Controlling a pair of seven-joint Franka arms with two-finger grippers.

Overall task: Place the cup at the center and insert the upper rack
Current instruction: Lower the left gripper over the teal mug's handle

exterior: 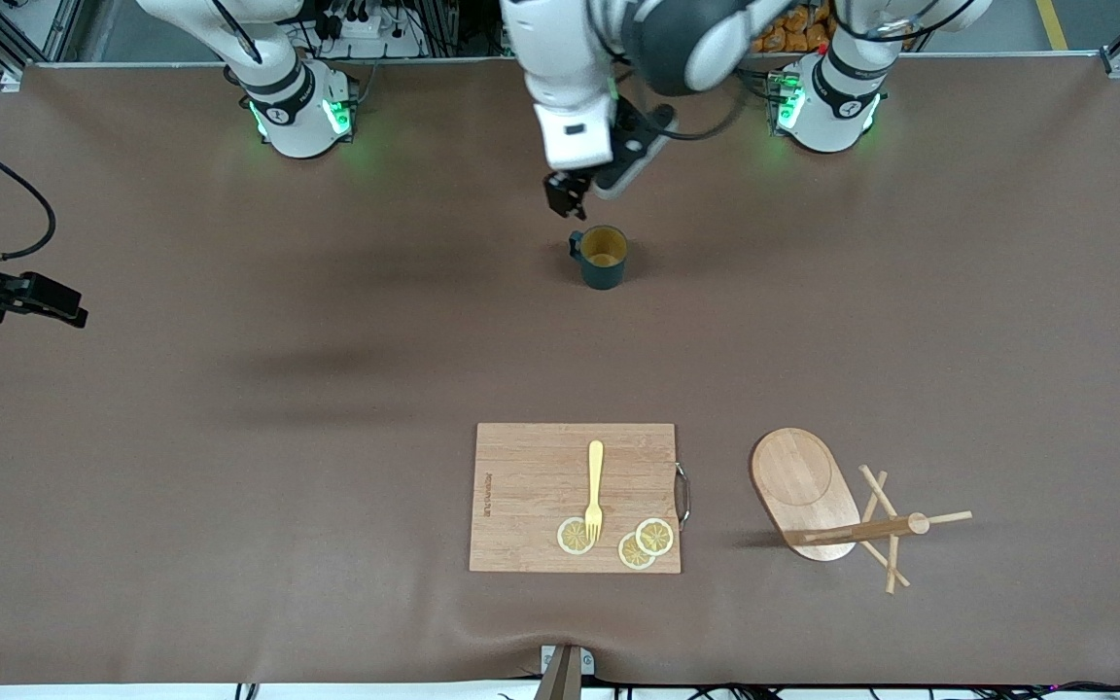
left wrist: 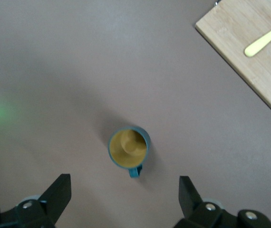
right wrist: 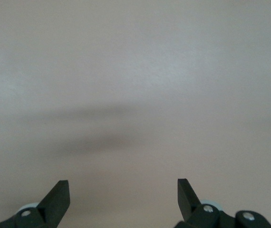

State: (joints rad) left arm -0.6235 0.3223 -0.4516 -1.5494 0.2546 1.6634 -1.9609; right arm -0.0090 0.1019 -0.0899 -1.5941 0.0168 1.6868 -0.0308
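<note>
Cup stands upright on bare brown table, with open room all around it. Left gripper hangs over the mat just beside its handle, fingers spread, holding nothing. Upper rack lies toppled near the front edge, beside a cutting board whose printed mark is unreadable. Right gripper waits spread at the right arm's end.

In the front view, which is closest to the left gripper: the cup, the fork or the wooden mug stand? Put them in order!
Left gripper, open, hangs by the cup.
1. Cup: just under the gripper, mid-table.
2. Fork: on the cutting board, nearer the camera.
3. Mug stand: lying tipped over, toward the left arm's end.
</note>
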